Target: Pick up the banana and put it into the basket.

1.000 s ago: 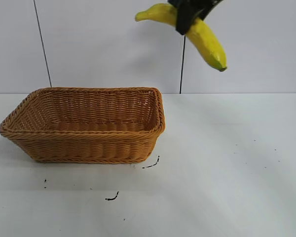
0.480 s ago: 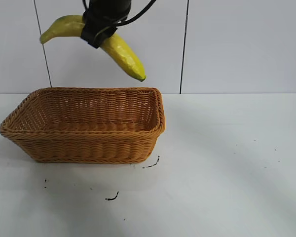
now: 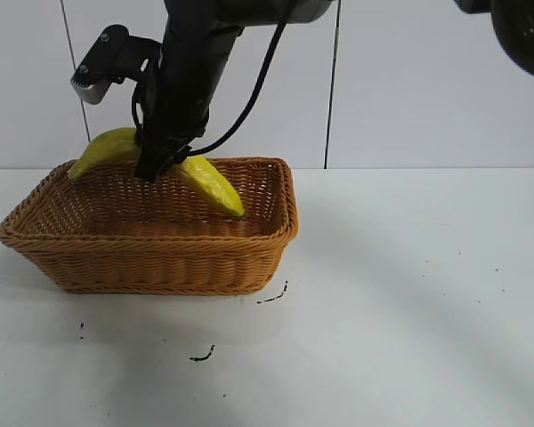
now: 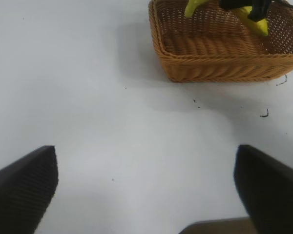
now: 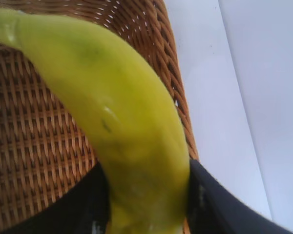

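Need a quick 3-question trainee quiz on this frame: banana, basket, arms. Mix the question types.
1. True or false: the banana already lies loose on the basket floor.
2. Which gripper holds the banana? A) left B) right C) neither
3. Fill in: the left gripper hangs over bare ____, away from the basket.

Key:
1. False. The right gripper grips it at mid-length, lowered inside the rim.
2. B. Its fingers clamp the banana on both sides.
3. Table.
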Controlling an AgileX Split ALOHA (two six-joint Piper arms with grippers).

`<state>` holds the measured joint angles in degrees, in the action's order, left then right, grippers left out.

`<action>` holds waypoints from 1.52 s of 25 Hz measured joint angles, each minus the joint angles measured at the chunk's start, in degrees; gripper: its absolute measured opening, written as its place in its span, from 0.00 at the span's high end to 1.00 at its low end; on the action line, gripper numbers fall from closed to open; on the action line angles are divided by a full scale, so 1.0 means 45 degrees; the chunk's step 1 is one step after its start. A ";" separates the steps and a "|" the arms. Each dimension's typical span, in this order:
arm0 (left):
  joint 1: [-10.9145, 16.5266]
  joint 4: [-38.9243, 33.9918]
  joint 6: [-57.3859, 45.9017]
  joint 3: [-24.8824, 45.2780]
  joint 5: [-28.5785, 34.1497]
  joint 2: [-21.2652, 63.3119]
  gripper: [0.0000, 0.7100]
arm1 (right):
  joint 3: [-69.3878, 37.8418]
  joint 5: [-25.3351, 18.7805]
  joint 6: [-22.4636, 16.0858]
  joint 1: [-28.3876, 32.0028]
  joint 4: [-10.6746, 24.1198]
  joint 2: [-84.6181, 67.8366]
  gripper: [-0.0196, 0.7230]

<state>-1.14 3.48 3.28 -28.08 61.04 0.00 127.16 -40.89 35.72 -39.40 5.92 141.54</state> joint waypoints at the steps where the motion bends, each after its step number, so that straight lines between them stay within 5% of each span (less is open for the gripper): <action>1: 0.0000 0.0000 0.0000 0.0000 0.0000 0.0000 0.02 | 0.0000 0.0091 0.0000 0.0000 -0.0050 0.0082 0.54; 9: 0.0000 0.0000 0.0000 0.0000 0.0000 0.0000 0.02 | 0.0000 0.0232 0.0000 0.0000 -0.0335 0.0198 0.54; 14: 0.0000 0.0000 0.0000 0.0000 0.0000 0.0000 0.02 | 0.0000 0.0265 -0.0445 0.0000 -0.0352 0.0198 0.19; 18: 0.0000 0.0000 0.0000 0.0000 0.0000 0.0000 0.02 | 0.0000 0.0056 -0.1480 0.0000 -0.0364 -0.0112 0.09; 23: 0.0000 0.0000 0.0000 0.0000 0.0000 0.0000 0.02 | 0.0685 -0.2051 -0.3916 0.0000 -0.0390 -0.1005 0.08; 33: 0.0000 0.0000 0.0000 0.0000 0.0000 0.0000 0.02 | 0.3020 -0.5848 -0.7355 0.1153 -0.0566 -0.1666 0.11; 38: 0.0000 0.0000 0.0000 0.0000 0.0000 0.0000 0.02 | 0.3026 -0.6394 -0.7760 0.2848 -0.0627 -0.1678 0.12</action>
<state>-1.14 3.48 3.28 -28.08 61.04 0.00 140.78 -69.66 0.80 -26.58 3.10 133.99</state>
